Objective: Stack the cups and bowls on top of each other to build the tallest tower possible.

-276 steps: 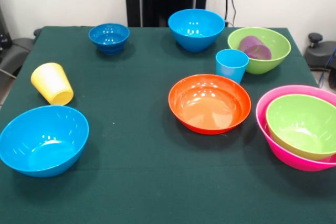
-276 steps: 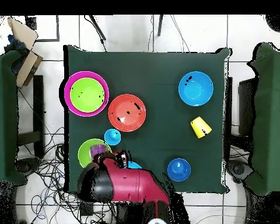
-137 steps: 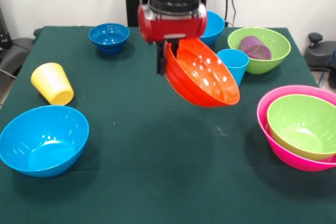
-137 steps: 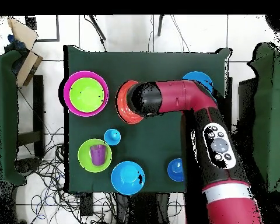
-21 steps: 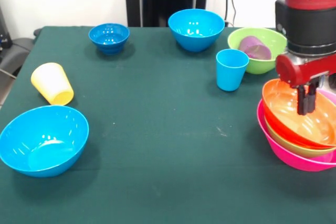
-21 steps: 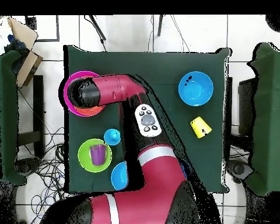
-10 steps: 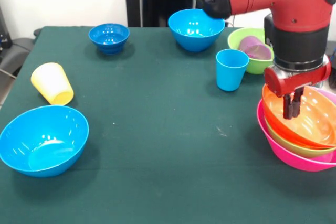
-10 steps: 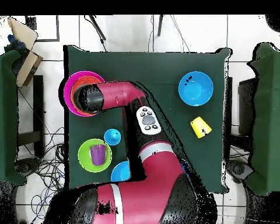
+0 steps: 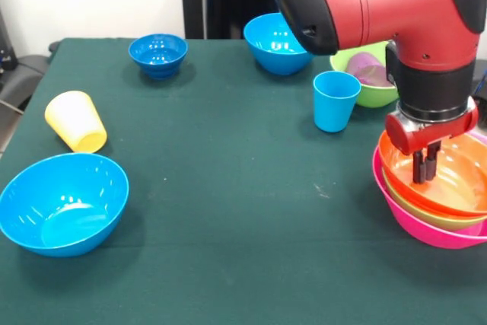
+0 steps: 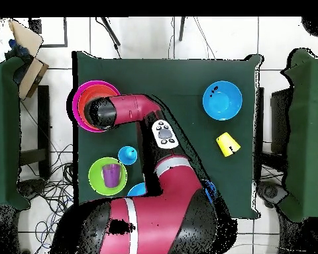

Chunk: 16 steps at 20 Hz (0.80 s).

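Just under the gripper (image 9: 424, 167), whose fingers are now close together and hold nothing, the orange bowl (image 9: 449, 180) has been let go inside the pink bowl (image 9: 426, 230), so the tower is made taller.

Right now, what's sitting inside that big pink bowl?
The pink bowl holds a lime-green bowl, showing only as a rim, with the orange bowl nested on top. The gripper hangs over it. Their bottoms are hidden.
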Available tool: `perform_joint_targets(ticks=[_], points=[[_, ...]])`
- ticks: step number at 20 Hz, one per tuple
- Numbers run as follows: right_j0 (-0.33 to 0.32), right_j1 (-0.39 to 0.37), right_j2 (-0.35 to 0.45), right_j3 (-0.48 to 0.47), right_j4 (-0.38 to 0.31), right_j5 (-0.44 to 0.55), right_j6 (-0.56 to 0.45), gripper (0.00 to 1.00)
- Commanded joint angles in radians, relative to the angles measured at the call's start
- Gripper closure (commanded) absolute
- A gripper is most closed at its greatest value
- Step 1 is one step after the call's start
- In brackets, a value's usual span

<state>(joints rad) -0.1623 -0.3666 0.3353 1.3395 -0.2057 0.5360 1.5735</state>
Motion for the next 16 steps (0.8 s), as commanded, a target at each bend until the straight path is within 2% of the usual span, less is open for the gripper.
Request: perform_joint_targets(ticks=[1, 5, 16], points=[[0.026, 0.092, -0.019, -0.094, -0.025, 0.040, 0.061, 1.00], [0.044, 0.089, -0.046, -0.104, -0.028, 0.050, 0.081, 1.00], [0.098, 0.034, -0.192, -0.075, -0.042, 0.110, 0.130, 1.00]])
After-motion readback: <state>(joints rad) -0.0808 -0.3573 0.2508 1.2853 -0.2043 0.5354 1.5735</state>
